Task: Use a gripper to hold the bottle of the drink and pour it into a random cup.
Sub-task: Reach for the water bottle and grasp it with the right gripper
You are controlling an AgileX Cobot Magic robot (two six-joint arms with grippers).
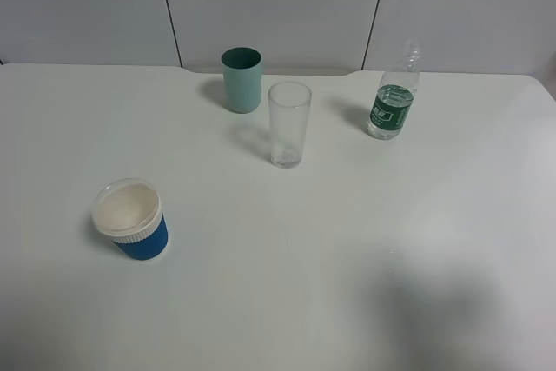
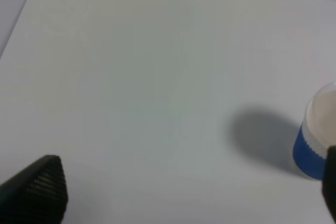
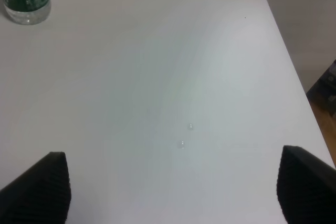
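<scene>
overhead and wrist views, left to right. the left gripper (image 2: 184, 187) hangs over bare white counter (image 1: 304, 267), its jaws spread wide with nothing between them. a blue cup (image 1: 130, 219) with a white rim stands near left, just beside one finger of that gripper in the left wrist view. a teal cup (image 1: 241, 80) stands upright at the far centre. just right of it and slightly nearer is a tall clear glass (image 1: 288, 123), apart from the cup. the bottle of the drink (image 1: 393, 102) stands upright at the far right, with a green label band and a narrow neck. the right gripper (image 3: 173, 187) is likewise spread wide and holds nothing. the bottle lies well apart from it, farther out over the counter and outside the gap of its jaws. two small droplets (image 3: 186, 135) sit on the counter ahead of this gripper.
</scene>
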